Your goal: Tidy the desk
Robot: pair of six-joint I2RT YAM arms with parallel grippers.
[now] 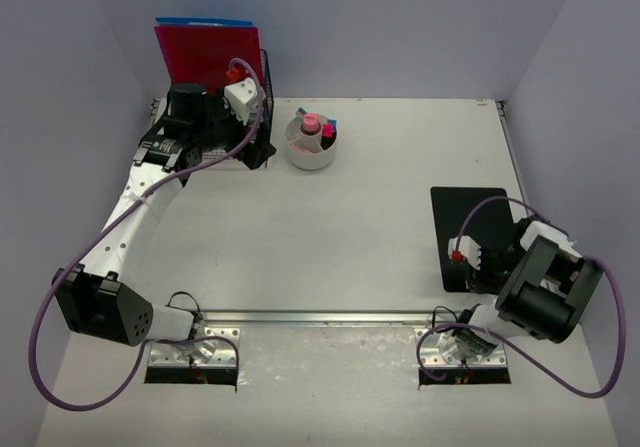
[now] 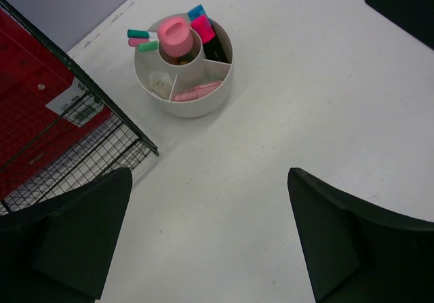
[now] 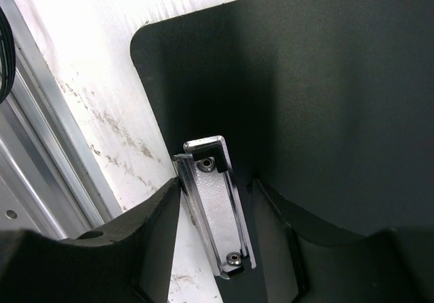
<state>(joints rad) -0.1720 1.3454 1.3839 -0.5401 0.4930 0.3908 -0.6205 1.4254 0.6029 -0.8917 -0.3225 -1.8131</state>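
Note:
The desk (image 1: 330, 237) is an off-white tabletop with a silver rail (image 1: 330, 318) along its front edge. At the back left, my left gripper (image 1: 255, 147) hangs open over bare desk (image 2: 217, 201), between a black wire rack (image 2: 88, 133) and a round white organizer (image 2: 183, 69); nothing lies between its fingers. At the near right, a black clipboard (image 1: 470, 217) lies flat. My right gripper (image 3: 215, 181) is partly open around the clipboard's silver metal clip (image 3: 217, 208), one finger on each side.
The wire rack (image 1: 262, 77) holds a red folder (image 1: 205, 52) upright against the back wall. The organizer (image 1: 311, 145) holds pink, blue and teal markers. Lavender walls enclose the desk. The rail (image 3: 41, 154) runs just in front of the clipboard's corner.

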